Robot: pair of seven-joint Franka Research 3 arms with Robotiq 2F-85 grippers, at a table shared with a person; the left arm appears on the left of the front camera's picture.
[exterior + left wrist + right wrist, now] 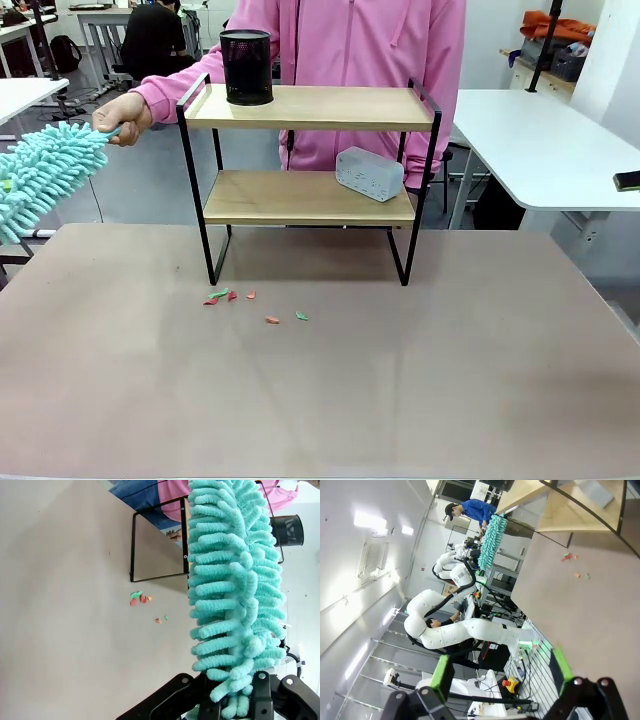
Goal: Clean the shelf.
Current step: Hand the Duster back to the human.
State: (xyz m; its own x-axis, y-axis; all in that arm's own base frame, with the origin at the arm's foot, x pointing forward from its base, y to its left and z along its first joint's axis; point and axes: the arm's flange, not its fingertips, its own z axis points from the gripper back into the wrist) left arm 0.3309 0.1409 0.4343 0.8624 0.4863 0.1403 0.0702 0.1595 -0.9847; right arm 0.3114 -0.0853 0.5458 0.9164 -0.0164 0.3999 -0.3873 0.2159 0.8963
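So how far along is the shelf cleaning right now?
Looks early. In hand: the duster is at a handover, a person's hand on its handle and the left gripper around its other end. Still left: the cup and grey box sit on the shelf, and scraps lie on the table. The right gripper is open, empty.

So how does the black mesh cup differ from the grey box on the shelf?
The black mesh cup stands upright on the shelf's top board at its left end; the grey box lies tilted on the lower board, toward the right. The cup is round, dark and open-topped, the box pale and blocky. Both rest untouched.
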